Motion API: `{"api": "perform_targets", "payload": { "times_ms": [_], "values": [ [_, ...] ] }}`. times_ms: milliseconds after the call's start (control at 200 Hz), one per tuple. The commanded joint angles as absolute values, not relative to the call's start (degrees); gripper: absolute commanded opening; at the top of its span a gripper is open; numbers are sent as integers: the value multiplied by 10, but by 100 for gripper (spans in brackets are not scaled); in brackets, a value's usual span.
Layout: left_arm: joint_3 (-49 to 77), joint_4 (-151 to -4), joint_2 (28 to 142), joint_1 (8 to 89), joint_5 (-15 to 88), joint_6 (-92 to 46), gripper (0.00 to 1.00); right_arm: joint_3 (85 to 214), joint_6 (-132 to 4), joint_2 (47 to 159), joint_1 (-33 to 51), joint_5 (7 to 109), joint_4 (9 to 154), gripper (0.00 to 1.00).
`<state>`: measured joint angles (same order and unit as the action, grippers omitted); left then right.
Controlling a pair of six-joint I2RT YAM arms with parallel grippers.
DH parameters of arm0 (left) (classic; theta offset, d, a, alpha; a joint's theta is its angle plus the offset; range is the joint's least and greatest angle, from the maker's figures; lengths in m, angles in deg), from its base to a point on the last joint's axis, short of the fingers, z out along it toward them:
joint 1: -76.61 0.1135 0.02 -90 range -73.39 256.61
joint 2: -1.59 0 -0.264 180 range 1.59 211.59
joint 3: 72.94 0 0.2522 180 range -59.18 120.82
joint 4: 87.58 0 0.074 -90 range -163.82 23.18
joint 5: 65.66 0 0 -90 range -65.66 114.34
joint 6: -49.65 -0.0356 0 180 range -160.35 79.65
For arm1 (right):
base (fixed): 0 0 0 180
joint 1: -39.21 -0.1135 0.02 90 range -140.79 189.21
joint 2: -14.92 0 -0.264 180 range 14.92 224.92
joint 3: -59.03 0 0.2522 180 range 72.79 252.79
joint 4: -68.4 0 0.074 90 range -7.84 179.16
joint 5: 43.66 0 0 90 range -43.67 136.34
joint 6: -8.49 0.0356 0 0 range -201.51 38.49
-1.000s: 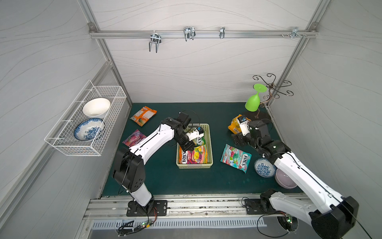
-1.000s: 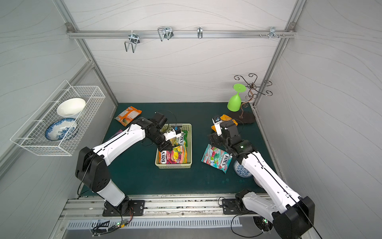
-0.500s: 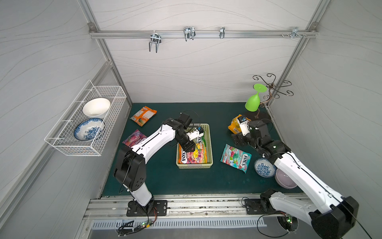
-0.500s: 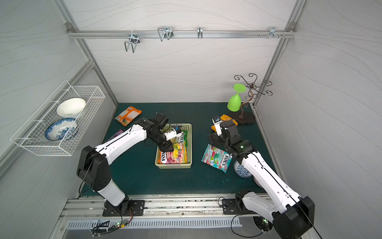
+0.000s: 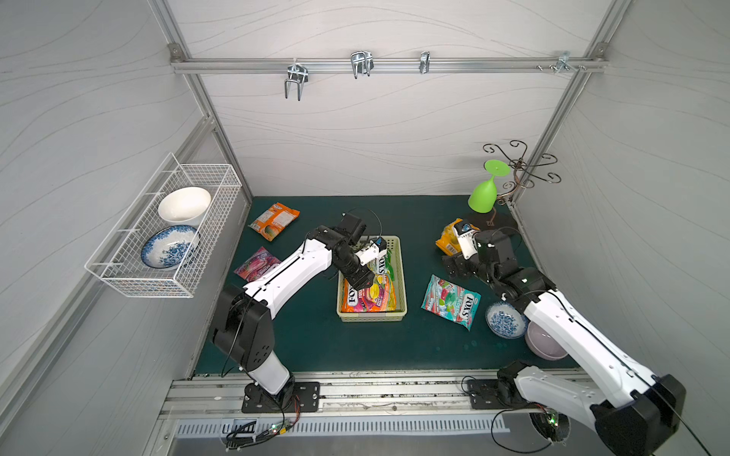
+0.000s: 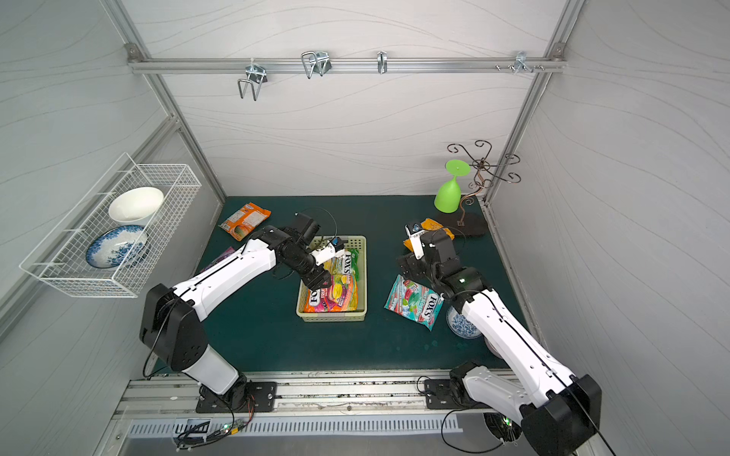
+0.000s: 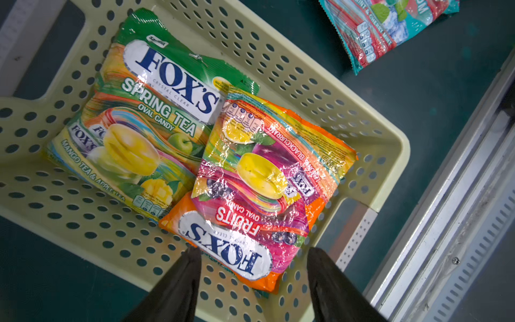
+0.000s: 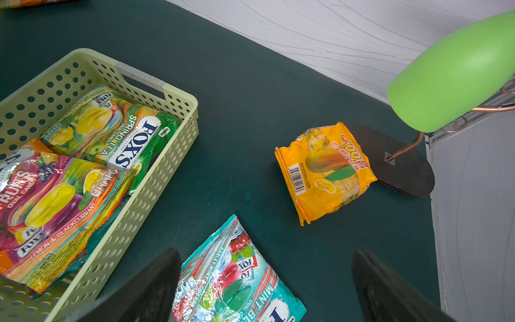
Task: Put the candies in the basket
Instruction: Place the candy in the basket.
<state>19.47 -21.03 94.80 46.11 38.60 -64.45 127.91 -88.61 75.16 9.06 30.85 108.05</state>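
**Top views.** On the dark green worktop (image 5: 316, 339) the pale basket (image 5: 402, 282) stands near the middle, its long sides running from the near edge toward the far edge. It holds the orange Fruits bag (image 5: 369, 297) in its near half and the green Spring Tea bag (image 5: 385, 261) in its far half. Four bags lie outside it:
- the teal mint bag (image 5: 450, 301), just right of the basket and beside a blue-patterned dish (image 5: 505, 320);
- the yellow bag (image 5: 445, 241), toward the far right corner;
- the far orange bag (image 5: 274, 220), toward the far left corner;
- the pink bag (image 5: 258, 268), by the left edge.

The left gripper (image 5: 362, 281) hangs over the basket's left side. The right gripper (image 5: 454, 269) hangs between the yellow bag and the teal mint bag.

**Left wrist view.** The left gripper's jaws stand spread, with one of its black fingers (image 7: 178, 281) on each side of the logo end of the orange Fruits bag. Whether they touch the bag cannot be told. The bag lies flat in the basket and overlaps a corner of the green Spring Tea bag.

**Right wrist view.** The right gripper's jaws stand spread wide and empty above a corner of the teal mint bag. The yellow bag rests against the dark base (image 8: 404, 172) of a stand that bears an upturned green goblet (image 8: 457, 72).
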Motion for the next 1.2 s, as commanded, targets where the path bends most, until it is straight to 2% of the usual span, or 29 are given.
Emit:
{"api": "perform_targets", "payload": {
  "times_ms": [0,475,675,961,1076,1196],
  "values": [
    [197,-236,973,458,356,-621,64,1281,-888,747,88,302,1074,99],
    [163,-261,1071,458,367,-598,66,1280,-888,747,85,305,1075,99],
    [155,-265,1080,453,369,-598,67,1276,-883,744,85,315,1073,99],
    [170,-247,991,448,355,-597,69,1282,-885,747,79,302,1082,99],
    [183,-234,938,448,353,-591,78,1294,-865,753,79,289,1100,99],
    [198,-219,895,448,358,-577,81,1306,-836,758,78,288,1128,99]
  ]
}}
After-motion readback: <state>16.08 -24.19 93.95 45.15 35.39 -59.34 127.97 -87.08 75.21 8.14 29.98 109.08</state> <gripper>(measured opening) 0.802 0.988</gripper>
